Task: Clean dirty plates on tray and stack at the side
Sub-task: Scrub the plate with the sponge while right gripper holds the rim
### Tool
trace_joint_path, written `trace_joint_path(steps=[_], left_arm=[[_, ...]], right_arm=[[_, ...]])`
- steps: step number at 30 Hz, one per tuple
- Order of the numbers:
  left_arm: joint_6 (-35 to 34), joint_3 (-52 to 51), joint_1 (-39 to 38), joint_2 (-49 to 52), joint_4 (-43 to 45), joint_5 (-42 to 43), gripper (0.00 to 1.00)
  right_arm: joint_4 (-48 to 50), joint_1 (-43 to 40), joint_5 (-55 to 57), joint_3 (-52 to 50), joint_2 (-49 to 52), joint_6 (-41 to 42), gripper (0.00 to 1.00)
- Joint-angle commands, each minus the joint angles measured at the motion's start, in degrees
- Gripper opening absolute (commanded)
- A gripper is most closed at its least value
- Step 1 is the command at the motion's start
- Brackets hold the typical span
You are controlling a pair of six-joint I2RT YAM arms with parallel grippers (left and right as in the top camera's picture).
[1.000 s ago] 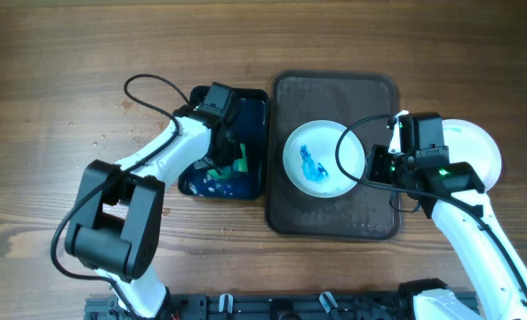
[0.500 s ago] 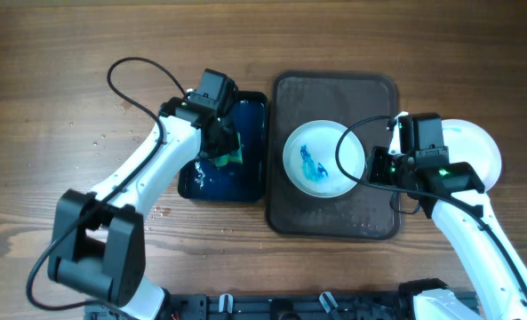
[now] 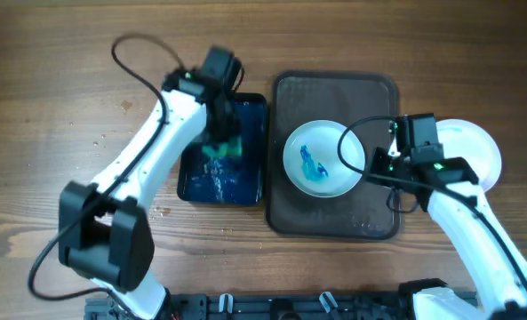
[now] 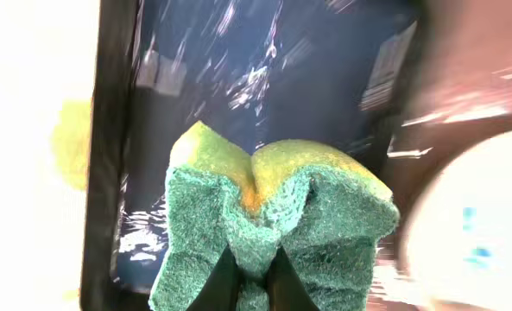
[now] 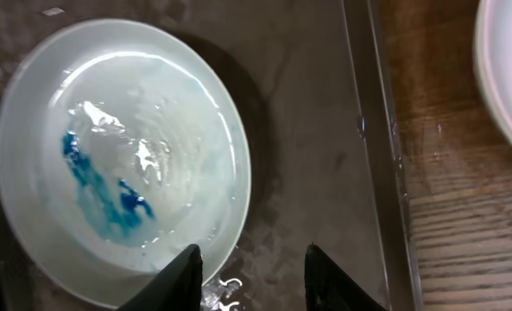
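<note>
Plate (image 3: pixel 331 145) w/ blue smear (image 3: pixel 312 165) sits on tray (image 3: pixel 334 93).

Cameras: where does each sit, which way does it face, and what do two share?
Overhead: above the table, looking down on tray, tub, left gripper and right gripper.
Left wrist: faces down past the left gripper, shut on the sponge, into the tub.
Right wrist: faces down at the stained plate, open right gripper at bottom.
Shared: overhead and right wrist show that plate.
</note>
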Motion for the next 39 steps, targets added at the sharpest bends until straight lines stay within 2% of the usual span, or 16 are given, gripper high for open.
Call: trace_joint_path(steps=[1,4,7,8,10,13,17,24,26,29,33,36,39], left_arm=[[0.85,7.85,-4.07,-3.17,0.11,4.5,0.04],[0.85,7.74,-6.23,-2.05,2.75,11.67,0.04],[0.79,7.74,-8.35,0.35,4.85,12.76,0.04],[0.55,7.72,-8.85,1.05,5.2,12.79,0.04],[-0.33,7.72,-9.62,2.34,5.88,13.2,0.04],[-0.5,7.72,-11.39,5.66,9.75,16.63,0.04],[-0.52,7.72,-14.91,11.47,16.94,23.12,0.04],[-0.48,7.69,-20.87,21.2,21.27,22.77,0.04],[-0.48,7.69,-20.92,22.05,20.96,18.23,0.04],[-0.55,7.72,-20.02,22.05,18.1,2.8,0.04],[-0.48,7.69,-18.12,22.03,12.9,-13.51,0.04],[-0.26,7.67,-17.03,22.03,11.76,-14.82,0.04],[-0.28,7.67,-16.92,22.03,11.96,-10.84,0.04]], right_arm=[[2.91,-0.13,-8.94,1.14,7.02,-7.61,0.4],[4.35,-0.17,-7.8,1.14,12.02,-7.69,0.43],[8.35,-1.92,-6.88,1.14,17.88,-7.28,0.43],[9.68,-2.75,-8.15,1.14,19.37,-7.63,0.32],[11.06,-4.0,-10.25,1.14,20.96,-7.8,0.18],[12.22,-4.9,-11.19,1.14,21.73,-7.74,0.04],[12.22,-4.9,-11.17,1.14,21.73,-7.87,0.04],[12.11,-4.9,-10.95,1.14,21.73,-7.89,0.04],[12.09,-4.9,-10.97,1.14,21.73,-7.89,0.04],[11.89,-4.9,-10.99,1.14,21.73,-7.87,0.04],[11.58,-4.9,-10.97,1.14,21.73,-7.89,0.05],[11.63,-4.9,-10.97,1.14,21.73,-7.89,0.04],[11.5,-4.9,-10.97,1.14,21.73,-7.89,0.04]])
